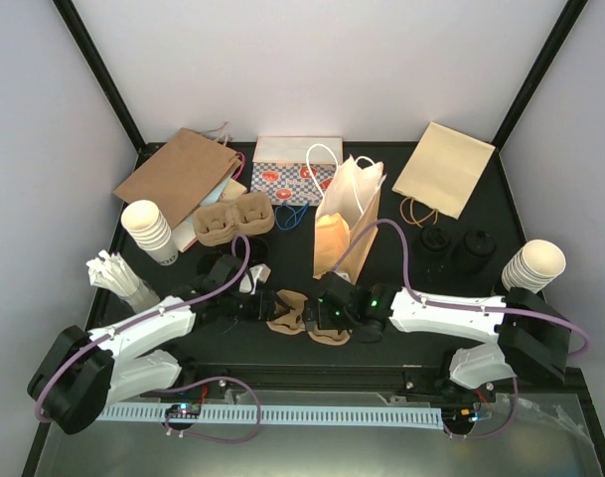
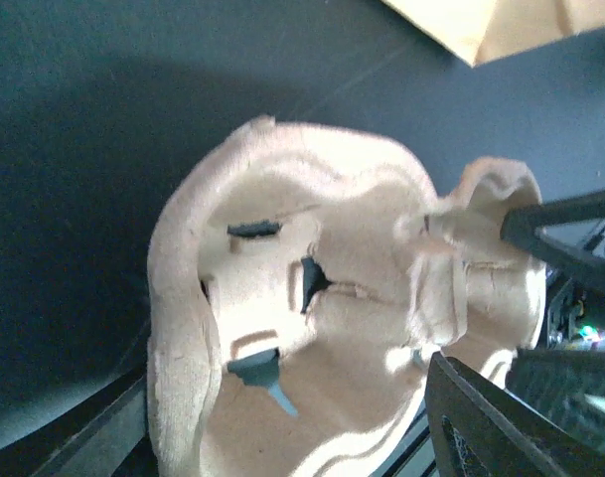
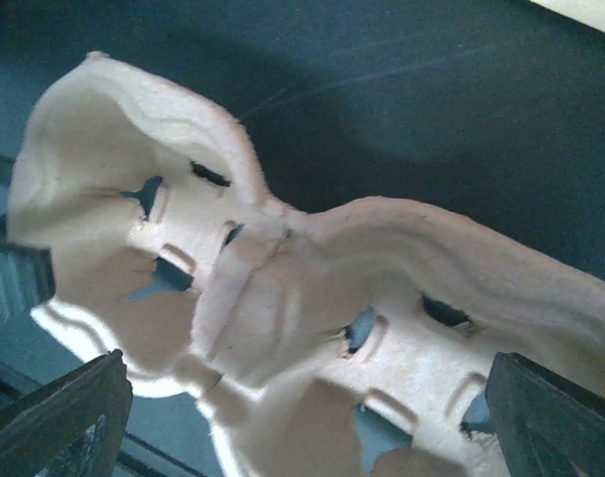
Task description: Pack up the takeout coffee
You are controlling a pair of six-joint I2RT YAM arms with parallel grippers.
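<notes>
Two small black takeout coffee cups (image 1: pixel 436 239) (image 1: pixel 478 250) stand at the right, behind my right arm and away from both grippers. A two-hollow cardboard tray (image 1: pixel 307 320) lies at the front middle of the dark table, between the grippers. In the left wrist view the tray (image 2: pixel 312 298) fills the middle. My left gripper (image 2: pixel 282 437) (image 1: pixel 270 306) is open, its jaws on either side of one hollow. My right gripper (image 3: pixel 302 427) (image 1: pixel 334 316) is wide open over the tray's (image 3: pixel 312 288) other hollow, with a dark finger (image 3: pixel 550 417) at each lower corner.
A cream paper bag (image 1: pixel 347 221) stands upright just behind the tray. More cardboard trays (image 1: pixel 232 219) sit at back left. Stacks of white paper cups (image 1: pixel 148 231) (image 1: pixel 535 266) stand at both sides. A flat brown bag (image 1: pixel 178 177), a patterned bag (image 1: pixel 297 171), a tan bag (image 1: pixel 443 169) and white sticks (image 1: pixel 118 273) lie around.
</notes>
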